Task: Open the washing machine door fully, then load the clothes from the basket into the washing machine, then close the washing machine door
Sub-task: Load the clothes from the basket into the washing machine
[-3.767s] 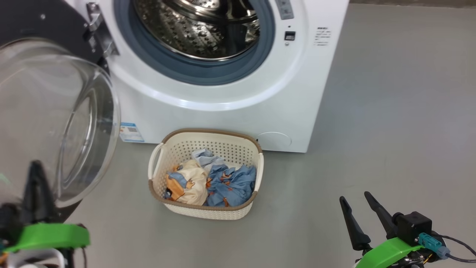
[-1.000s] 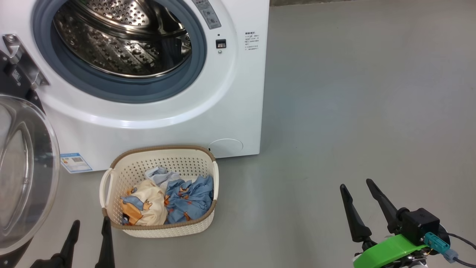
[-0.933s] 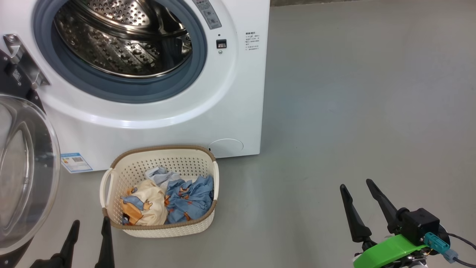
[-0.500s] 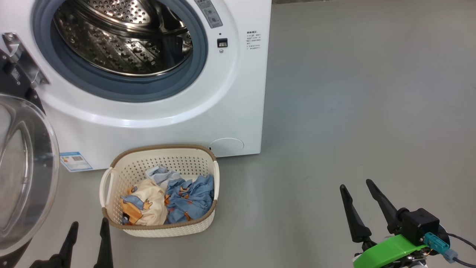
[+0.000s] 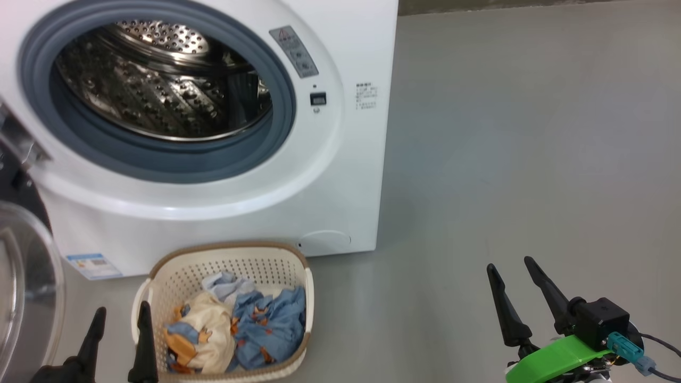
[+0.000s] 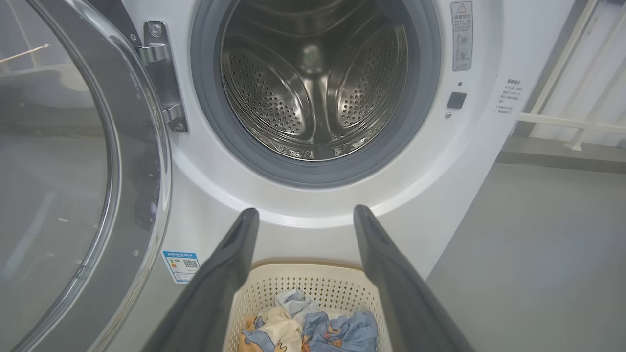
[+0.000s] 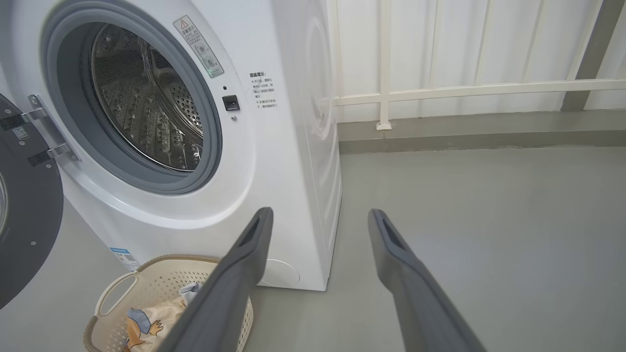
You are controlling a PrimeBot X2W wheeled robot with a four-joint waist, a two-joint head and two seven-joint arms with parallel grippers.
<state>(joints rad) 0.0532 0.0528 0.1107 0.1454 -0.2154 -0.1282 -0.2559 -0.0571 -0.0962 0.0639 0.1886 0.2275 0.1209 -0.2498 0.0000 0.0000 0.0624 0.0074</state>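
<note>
The white washing machine point(image 5: 340, 175) stands with its steel drum point(image 5: 159, 85) exposed. Its door point(image 5: 24, 287) hangs swung out at the left, glass bowl point(image 6: 54, 161) and black rim showing in the left wrist view. On the floor before the machine sits the cream basket point(image 5: 298, 255) holding the clothes point(image 5: 239, 324): cream, light blue and pale blue pieces. My left gripper point(image 5: 119, 313) stands open at the basket's left handle, nothing between its fingers. My right gripper point(image 5: 508, 263) is open over bare floor, well right of the basket.
Grey floor point(image 5: 532, 133) stretches to the right of the machine. A white railing point(image 7: 464, 90) and wall run behind it. A blue label sticker point(image 5: 93, 265) sits low on the machine's front.
I have driven closer, so the machine and basket sit lower in the picture. The grippers stay open and the clothes lie as before.
</note>
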